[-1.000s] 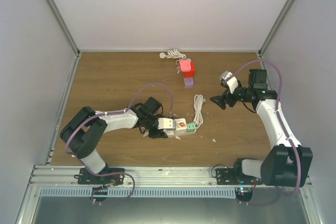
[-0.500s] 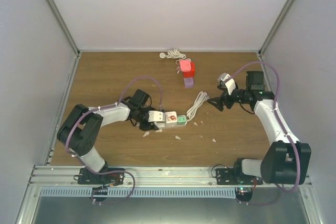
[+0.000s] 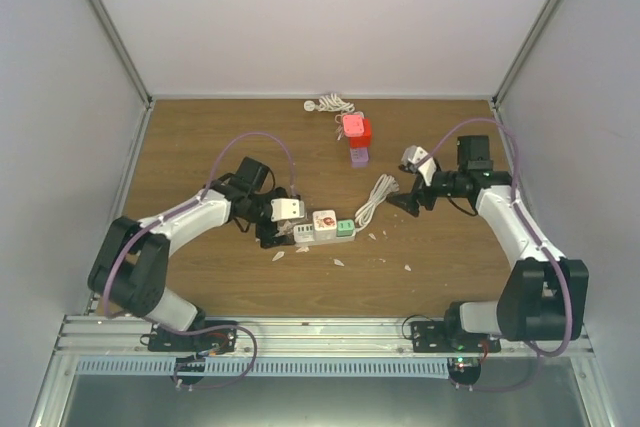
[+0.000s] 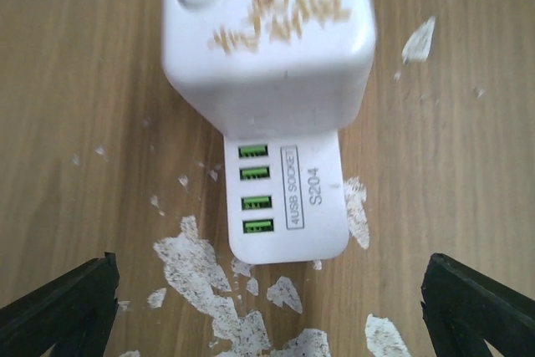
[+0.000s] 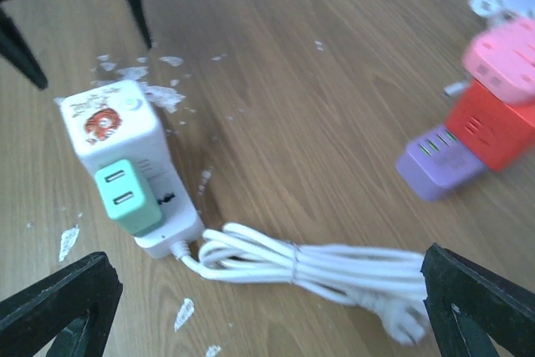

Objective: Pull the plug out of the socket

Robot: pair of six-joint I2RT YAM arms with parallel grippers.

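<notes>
Left hand (image 4: 267, 311) released | right hand (image 5: 267, 307) released | wooden table (image 3: 200, 137), white flakes (image 4: 196, 257) | pale walls (image 3: 300, 17)

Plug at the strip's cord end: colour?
Mint green plug on the white strip; shows best in the right wrist view.

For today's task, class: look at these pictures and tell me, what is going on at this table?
Two robot arms are working on a white power strip lying on the wooden table. The left gripper is open at the strip's USB end, gripping nothing. The right gripper, also open, hovers by the bundled cord. A green plug and a white adapter sit in the strip, so nothing has been pulled out yet.
</notes>
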